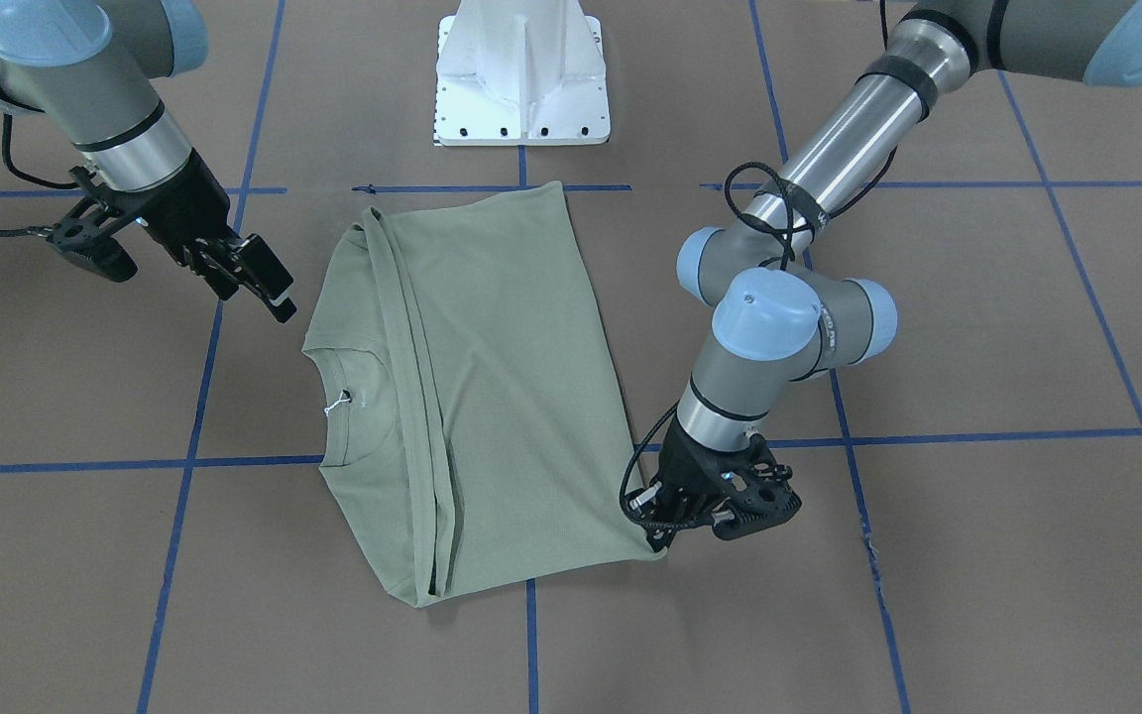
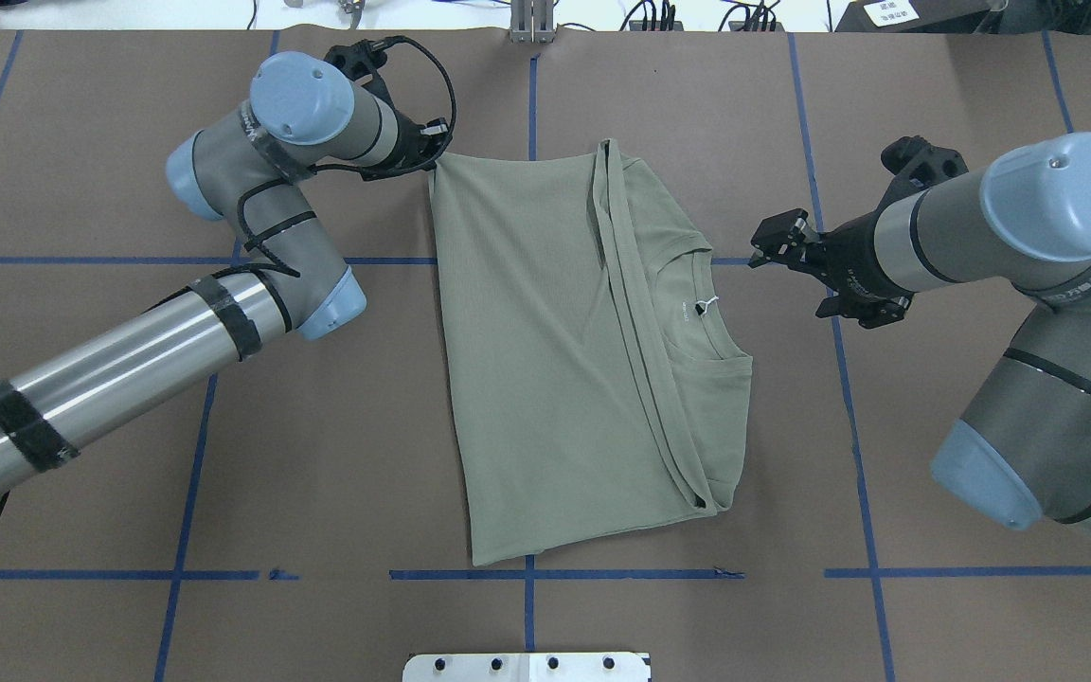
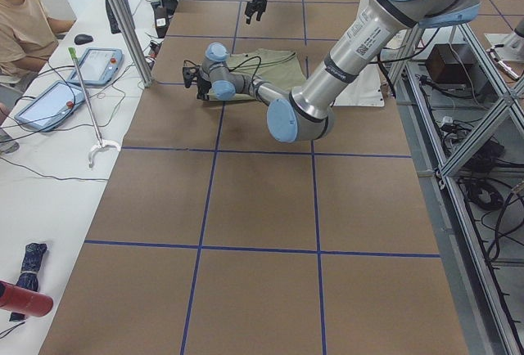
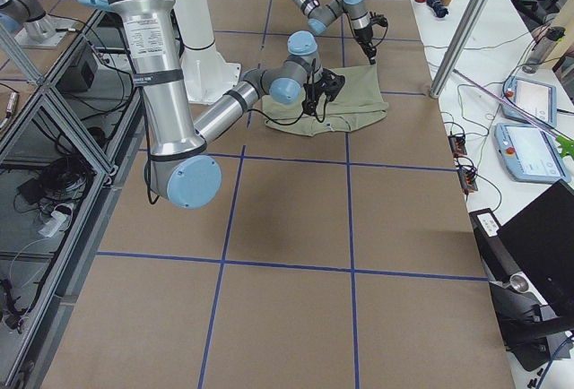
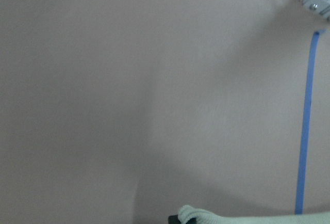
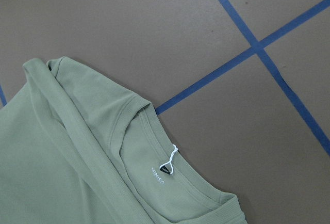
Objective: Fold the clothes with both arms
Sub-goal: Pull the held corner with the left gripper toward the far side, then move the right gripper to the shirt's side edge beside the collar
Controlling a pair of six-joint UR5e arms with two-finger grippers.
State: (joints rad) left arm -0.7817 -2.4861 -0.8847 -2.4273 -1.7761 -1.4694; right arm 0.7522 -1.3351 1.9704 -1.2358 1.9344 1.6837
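The sage-green shirt [image 2: 545, 360] lies flat on the brown table, its hem folded up as a long band near the collar. Its ribbed neck and white tag [image 2: 705, 305] point toward the robot's right. My left gripper [image 2: 432, 156] is low at the far folded corner [image 1: 652, 547], shut on that corner. The left wrist view shows only a puckered cloth edge [image 5: 206, 216] along the bottom. My right gripper [image 2: 765, 244] hovers open just off the collar side, above the table, holding nothing. The right wrist view looks down on the collar and tag [image 6: 167, 164].
The white base pedestal [image 1: 521, 79] stands at the robot's edge of the table. Blue tape lines [image 2: 223, 260] cross the brown surface. A side bench on the operators' side holds tablets [image 3: 98, 65], where a person [image 3: 24, 20] sits.
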